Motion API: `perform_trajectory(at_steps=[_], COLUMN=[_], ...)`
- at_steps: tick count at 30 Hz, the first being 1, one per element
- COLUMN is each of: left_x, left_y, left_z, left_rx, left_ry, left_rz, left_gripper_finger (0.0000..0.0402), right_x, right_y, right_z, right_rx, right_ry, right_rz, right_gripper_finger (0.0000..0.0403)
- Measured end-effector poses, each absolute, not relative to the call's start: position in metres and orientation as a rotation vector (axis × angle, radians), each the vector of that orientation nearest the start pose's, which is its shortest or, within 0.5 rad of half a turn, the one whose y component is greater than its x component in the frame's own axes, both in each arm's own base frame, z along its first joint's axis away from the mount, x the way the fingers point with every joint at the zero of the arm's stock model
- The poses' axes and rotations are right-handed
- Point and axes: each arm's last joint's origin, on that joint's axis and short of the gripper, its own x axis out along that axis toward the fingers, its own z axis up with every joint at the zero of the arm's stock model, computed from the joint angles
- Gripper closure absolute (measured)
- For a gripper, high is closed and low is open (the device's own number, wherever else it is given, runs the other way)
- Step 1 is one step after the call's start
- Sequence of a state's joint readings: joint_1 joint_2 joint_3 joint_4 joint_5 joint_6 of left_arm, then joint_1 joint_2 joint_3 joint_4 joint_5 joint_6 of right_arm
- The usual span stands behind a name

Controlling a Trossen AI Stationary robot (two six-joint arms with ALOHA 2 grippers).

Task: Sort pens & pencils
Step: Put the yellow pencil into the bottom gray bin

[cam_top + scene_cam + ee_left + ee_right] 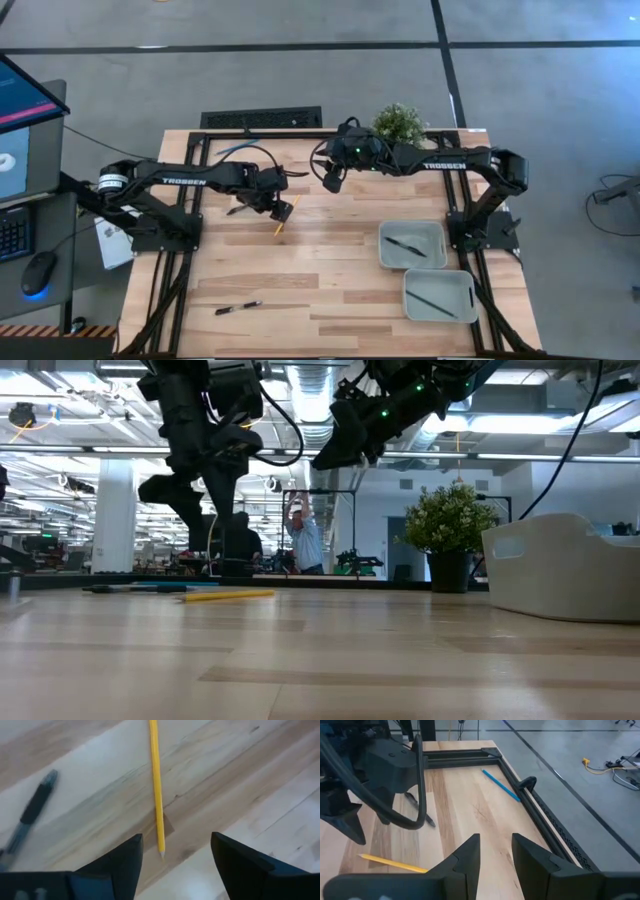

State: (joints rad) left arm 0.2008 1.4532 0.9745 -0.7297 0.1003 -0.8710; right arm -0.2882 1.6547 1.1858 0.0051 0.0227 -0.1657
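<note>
Left tool (175, 855), fingers spread apart, hovers right over the yellow pencil (156, 785), which lies loose on the counter (330, 270) with its long axis running from 1 to 7 o'clock in the high view, nearer this arm than the right.

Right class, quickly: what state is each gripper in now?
Left gripper: open, empty, above the yellow pencil.
Right gripper: open, empty.

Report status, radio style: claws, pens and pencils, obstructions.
Left claw open above yellow pencil, empty. Right claw open, aloft, empty. Blue pencil by table's frame. Nothing blocking.
</note>
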Motion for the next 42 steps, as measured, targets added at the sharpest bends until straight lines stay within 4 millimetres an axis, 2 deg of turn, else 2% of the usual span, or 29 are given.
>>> perform_trajectory(at_steps=[10, 18, 28, 35, 42], left_x=[0.263, 0.264, 0.285, 0.308, 0.312], left_y=[0.055, 0.055, 0.046, 0.041, 0.037], left_z=[0.216, 0.213, 0.175, 0.164, 0.150], left_rx=[-0.888, -0.967, -0.993, -0.950, -0.884], left_ry=[1.023, 1.036, 1.185, 1.226, 1.349], left_rz=[0.750, 0.749, 0.731, 0.736, 0.812], left_gripper_finger=[0.0175, 0.0175, 0.0175, 0.0175, 0.0175], right_x=[0.359, 0.359, 0.356, 0.351, 0.351], right_y=[-0.107, -0.108, -0.113, -0.119, -0.118], right_z=[0.266, 0.266, 0.264, 0.260, 0.259], right_rx=[-0.100, -0.099, -0.093, -0.080, -0.078], right_ry=[0.485, 0.485, 0.508, 0.559, 0.574], right_rz=[-0.266, -0.268, -0.283, -0.297, -0.293], right_gripper_finger=[0.0270, 0.0269, 0.0269, 0.0270, 0.0270])
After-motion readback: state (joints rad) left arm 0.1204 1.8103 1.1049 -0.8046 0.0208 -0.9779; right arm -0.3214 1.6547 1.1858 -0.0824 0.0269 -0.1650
